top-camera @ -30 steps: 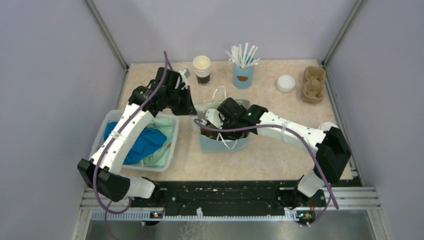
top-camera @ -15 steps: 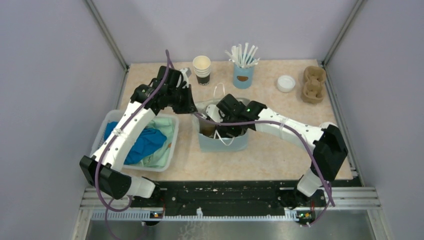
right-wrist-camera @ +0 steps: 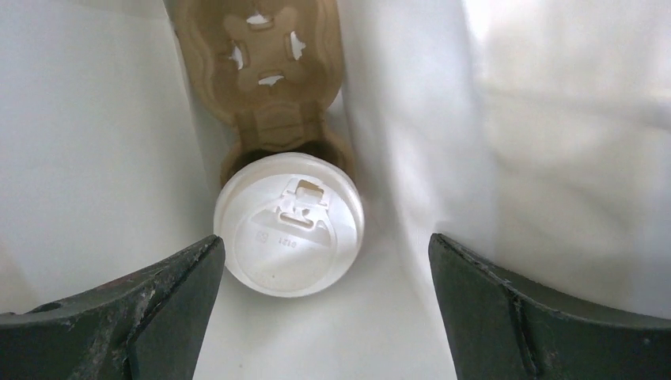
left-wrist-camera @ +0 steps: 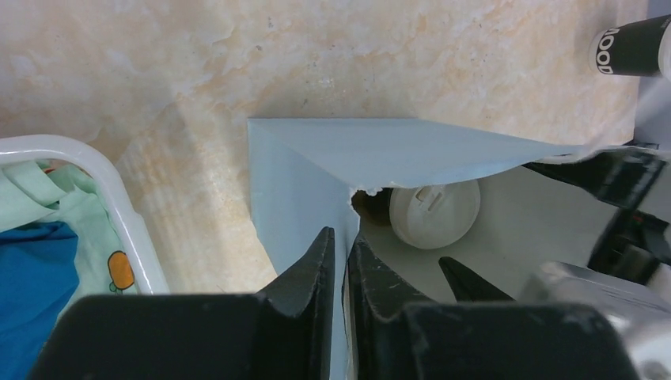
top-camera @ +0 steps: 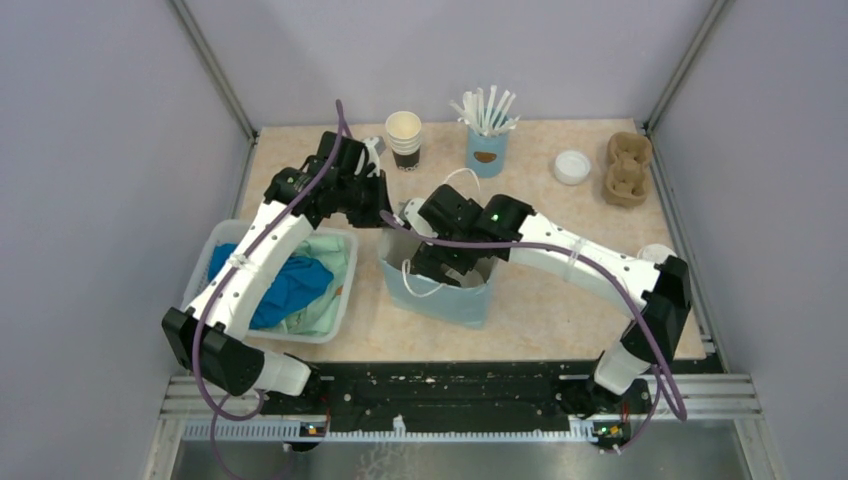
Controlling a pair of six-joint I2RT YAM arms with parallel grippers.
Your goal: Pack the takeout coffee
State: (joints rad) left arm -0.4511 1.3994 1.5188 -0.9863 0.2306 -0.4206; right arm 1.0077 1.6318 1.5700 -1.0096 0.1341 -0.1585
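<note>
Takeout coffee, lid on, sits in the brown cup carrier inside the light blue paper bag. Right gripper hangs above it, jaws spread wide, clear of the lid. Left gripper pinches the bag's rim, jaws nearly together.

The top view sits high above and behind the bases, tilted down toward the far wall, far enough back to hold the whole table. The left wrist view looks steeply down past its fingers, close on the rim of the bag. The right wrist view looks straight down inside the bag, very near the coffee. Both wrist views share the coffee; all three share the bag.
</note>
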